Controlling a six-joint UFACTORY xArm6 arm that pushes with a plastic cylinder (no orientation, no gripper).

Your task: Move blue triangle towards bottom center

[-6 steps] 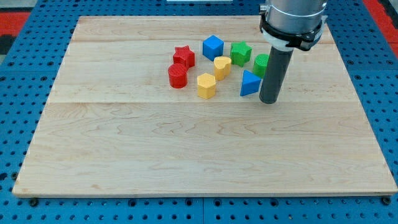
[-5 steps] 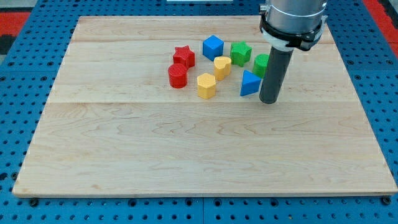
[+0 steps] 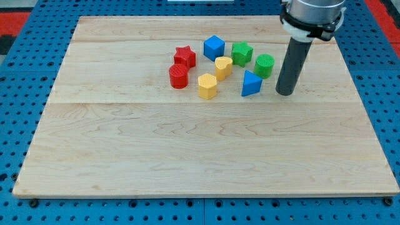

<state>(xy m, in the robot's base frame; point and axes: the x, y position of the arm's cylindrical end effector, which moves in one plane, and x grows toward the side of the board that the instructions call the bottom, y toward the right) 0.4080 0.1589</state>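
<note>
The blue triangle (image 3: 250, 84) lies on the wooden board (image 3: 200, 150), right of the block cluster in the upper middle of the view. My tip (image 3: 285, 93) stands to the right of the blue triangle, apart from it by a clear gap. The green cylinder (image 3: 264, 65) sits just above the triangle and to the left of the rod.
Left of the triangle lie a yellow heart (image 3: 223, 66), a yellow hexagon (image 3: 207, 86), a red cylinder (image 3: 178, 76) and a red star (image 3: 184, 56). A blue cube (image 3: 214, 47) and a green star (image 3: 242, 53) sit above them.
My tip has moved to the right and slightly up, away from the blue triangle. The green cylinder is now fully visible. The blocks have not moved.
</note>
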